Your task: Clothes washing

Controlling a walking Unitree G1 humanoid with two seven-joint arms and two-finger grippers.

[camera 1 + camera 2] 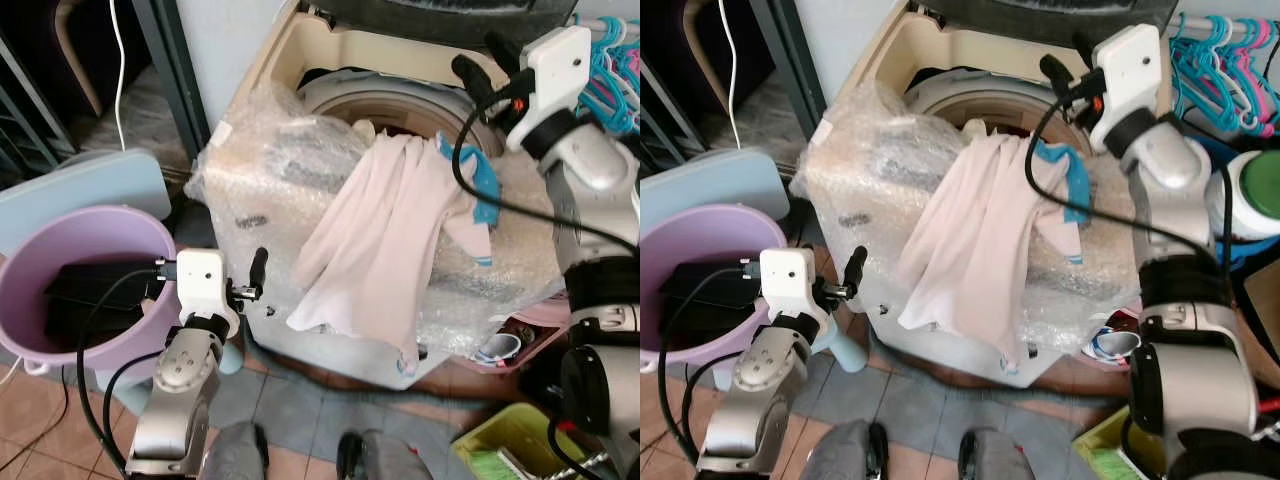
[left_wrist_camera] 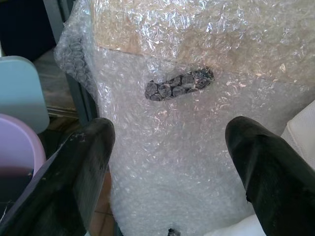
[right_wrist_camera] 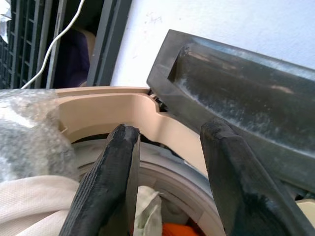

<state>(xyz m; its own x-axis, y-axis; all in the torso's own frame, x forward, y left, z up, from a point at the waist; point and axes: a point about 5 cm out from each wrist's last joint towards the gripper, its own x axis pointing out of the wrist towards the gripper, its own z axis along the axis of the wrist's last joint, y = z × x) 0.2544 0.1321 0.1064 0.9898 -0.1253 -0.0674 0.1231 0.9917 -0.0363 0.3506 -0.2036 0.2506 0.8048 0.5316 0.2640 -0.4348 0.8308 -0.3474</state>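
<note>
A beige top-loading washing machine (image 1: 290,170) wrapped in bubble wrap stands with its dark lid (image 3: 236,73) raised. A pale pink garment (image 1: 375,235) with blue trim hangs over the front rim, partly in the drum (image 1: 400,108) and mostly down the front. Inside the drum lie pale and orange clothes (image 3: 172,228). My right gripper (image 1: 482,58) is open over the drum's back right edge, holding nothing. My left gripper (image 1: 252,278) is open low at the machine's front left, facing the bubble wrap (image 2: 197,147), a short way from it.
A purple bucket (image 1: 100,215) with a dark item inside stands at the left, behind it a light blue panel (image 1: 90,185). Teal hangers (image 1: 612,60) hang at the right. A pink tray (image 1: 545,318) and a green basket (image 1: 510,435) sit on the floor at the right.
</note>
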